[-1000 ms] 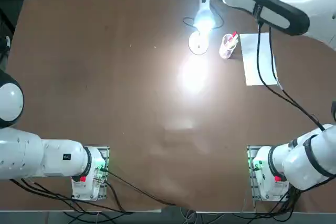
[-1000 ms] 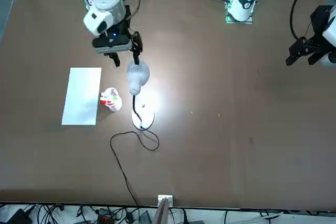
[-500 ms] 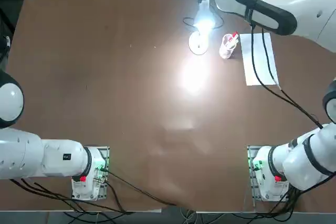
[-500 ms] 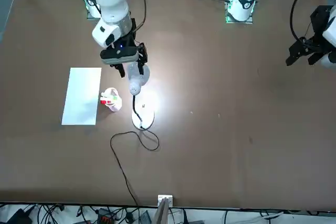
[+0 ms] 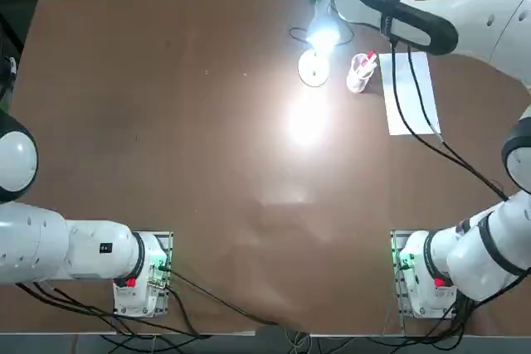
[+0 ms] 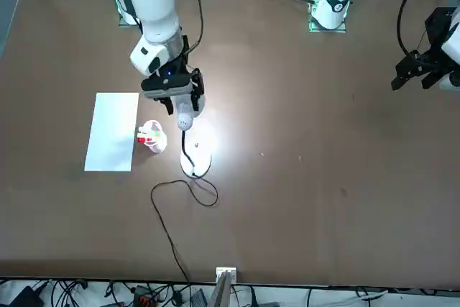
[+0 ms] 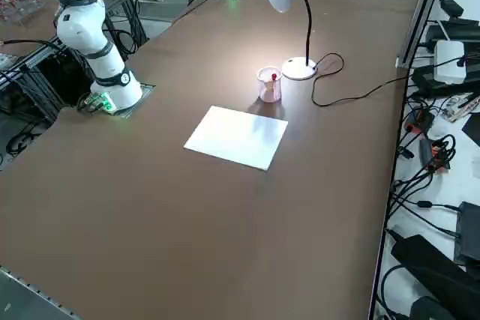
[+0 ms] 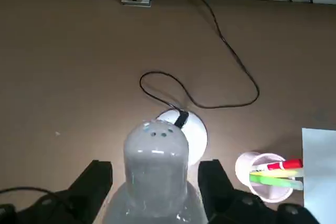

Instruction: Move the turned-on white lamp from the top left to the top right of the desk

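1. Brown table (image 5: pixel 166 122) fills the scene; cables and equipment line its far edge
2. Right arm (image 5: pixel 465 14) reaches across to the far side of the table, wrist above the lamp head
3. White paper sheet (image 5: pixel 408 93) lies flat, just beside a clear cup of pens (image 5: pixel 360 72)
4. Lamp (image 6: pixel 188 121) stands lit near the middle of the far edge, disc base on the table and black cord (image 6: pixel 169 221) looping off toward the edge; the cup is close to its base
5. Right gripper (image 8: pixel 156 192) is open, one finger either side of the lamp head, not clamped
6. Judgement: the grasp step is in hand; transport has not begun
7. Next move calls for closing on the head or neck, lifting clear, and carrying past cup and paper with cord slack watched
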{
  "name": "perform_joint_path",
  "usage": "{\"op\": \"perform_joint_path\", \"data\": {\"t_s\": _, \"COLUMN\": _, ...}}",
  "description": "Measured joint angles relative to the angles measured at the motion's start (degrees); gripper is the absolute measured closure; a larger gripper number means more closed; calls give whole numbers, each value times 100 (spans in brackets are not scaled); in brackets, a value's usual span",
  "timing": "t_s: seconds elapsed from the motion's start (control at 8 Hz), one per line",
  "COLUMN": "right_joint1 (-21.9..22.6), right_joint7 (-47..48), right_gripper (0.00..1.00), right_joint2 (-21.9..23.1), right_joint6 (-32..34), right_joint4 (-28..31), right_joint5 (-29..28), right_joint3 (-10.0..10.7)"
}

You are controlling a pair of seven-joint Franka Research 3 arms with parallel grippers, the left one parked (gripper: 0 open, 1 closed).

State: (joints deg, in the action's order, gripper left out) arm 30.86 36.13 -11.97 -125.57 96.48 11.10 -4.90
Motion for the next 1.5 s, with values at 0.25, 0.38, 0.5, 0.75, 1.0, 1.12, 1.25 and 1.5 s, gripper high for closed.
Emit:
{"op": "perform_joint_path", "data": {"t_s": 0.25, "right_joint1": -8, "right_joint7": 8, "right_gripper": 0, "right_joint2": -201, "right_joint6": -180, "right_joint4": -3, "right_joint5": 83, "right_joint3": 54}}
{"op": "perform_joint_path", "data": {"t_s": 0.38, "right_joint1": -7, "right_joint7": 16, "right_gripper": 1, "right_joint2": -262, "right_joint6": -219, "right_joint4": -6, "right_joint5": 125, "right_joint3": 55}}
{"op": "perform_joint_path", "data": {"t_s": 0.5, "right_joint1": -7, "right_joint7": 20, "right_gripper": 2, "right_joint2": -282, "right_joint6": -244, "right_joint4": -10, "right_joint5": 134, "right_joint3": 55}}
{"op": "perform_joint_path", "data": {"t_s": 0.75, "right_joint1": -4, "right_joint7": 335, "right_gripper": 16, "right_joint2": -280, "right_joint6": -266, "right_joint4": -42, "right_joint5": 133, "right_joint3": 54}}
{"op": "perform_joint_path", "data": {"t_s": 1.0, "right_joint1": -6, "right_joint7": 499, "right_gripper": 28, "right_joint2": -282, "right_joint6": -269, "right_joint4": -73, "right_joint5": 133, "right_joint3": 55}}
{"op": "perform_joint_path", "data": {"t_s": 1.12, "right_joint1": -37, "right_joint7": 578, "right_gripper": 28, "right_joint2": -284, "right_joint6": -269, "right_joint4": -140, "right_joint5": 128, "right_joint3": 67}}
{"op": "perform_joint_path", "data": {"t_s": 1.25, "right_joint1": -142, "right_joint7": 633, "right_gripper": 28, "right_joint2": -283, "right_joint6": -269, "right_joint4": -282, "right_joint5": 31, "right_joint3": 75}}
{"op": "perform_joint_path", "data": {"t_s": 1.5, "right_joint1": -527, "right_joint7": 658, "right_gripper": 28, "right_joint2": -268, "right_joint6": -194, "right_joint4": -738, "right_joint5": -257, "right_joint3": 104}}
